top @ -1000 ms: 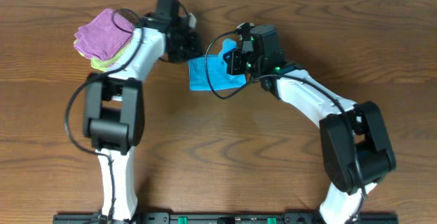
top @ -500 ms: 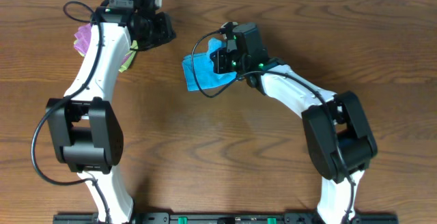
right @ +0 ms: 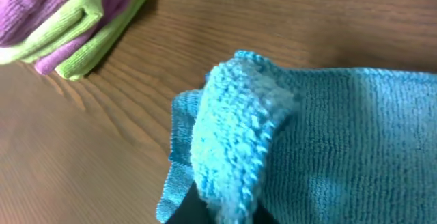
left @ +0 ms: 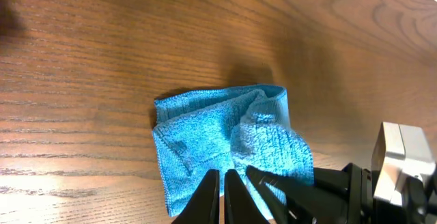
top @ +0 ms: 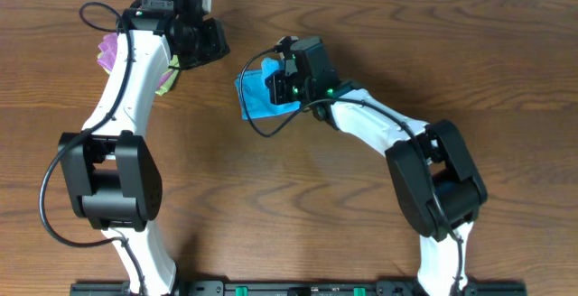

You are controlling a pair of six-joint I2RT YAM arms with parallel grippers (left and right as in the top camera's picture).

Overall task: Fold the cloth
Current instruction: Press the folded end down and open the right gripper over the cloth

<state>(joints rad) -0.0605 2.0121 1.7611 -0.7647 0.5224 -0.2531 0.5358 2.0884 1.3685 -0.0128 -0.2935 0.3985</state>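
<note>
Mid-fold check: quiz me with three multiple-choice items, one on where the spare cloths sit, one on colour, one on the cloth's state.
1. Where on the table is the purple and green stack? A) near edge, centre B) far right corner C) far left, beside the left arm.
2. What colour is the cloth at the right gripper? A) purple B) sky-blue C) green.
3. How does the cloth lie? A) bunched, one fold pinched by the right gripper B) flat in one layer C) hanging clear of the table.
Key: 1C, the overhead shows it there; 2B, blue in every view; 3A, the right wrist view shows a fold raised at the fingers.
</note>
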